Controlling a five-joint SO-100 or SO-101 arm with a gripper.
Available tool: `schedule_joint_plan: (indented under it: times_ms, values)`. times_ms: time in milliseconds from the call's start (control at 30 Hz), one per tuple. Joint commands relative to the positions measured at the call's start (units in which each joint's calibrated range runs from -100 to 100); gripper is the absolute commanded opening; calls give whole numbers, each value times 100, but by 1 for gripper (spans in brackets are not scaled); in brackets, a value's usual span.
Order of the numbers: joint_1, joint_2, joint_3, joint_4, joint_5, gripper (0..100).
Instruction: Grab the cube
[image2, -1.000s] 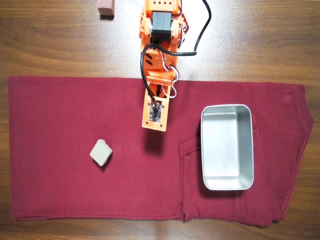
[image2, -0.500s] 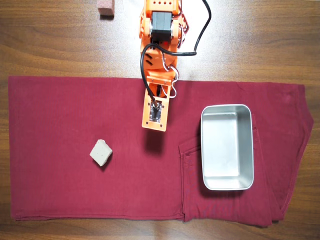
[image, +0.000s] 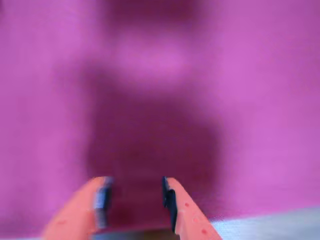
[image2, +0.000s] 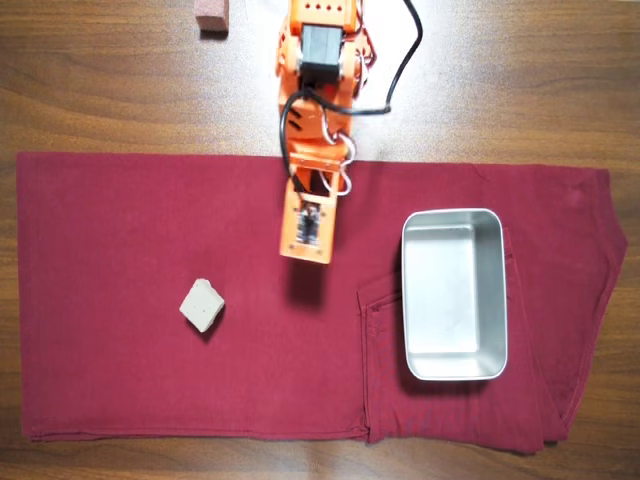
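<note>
Orange gripper (image: 134, 200) nearest the wrist lens, fingers slightly parted, holding nothing. Pale cube (image2: 202, 304) sitting on the red cloth (image2: 100, 250), well apart from gripper, lower left in overhead view. Risks: blurred wrist view, cube rotated, corner contact skidding it across soft fabric.

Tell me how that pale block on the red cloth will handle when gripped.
The block looks rough and matte, so it probably won't slip. Its flat faces suggest it won't roll. If pushed, the cloth may bunch under it.
</note>
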Motion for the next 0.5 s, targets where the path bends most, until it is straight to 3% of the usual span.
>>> schedule_joint_plan:
  times_ms: [0,100,300,467]
  values:
    - [397,1221,-2251,-221,-34,19]
    - [1020,2517,-3762,-774,-83,23]
    - [2873,5908,-5637,-1945,337,25]
    - [3525,8074,-6393,-3005,523,30]
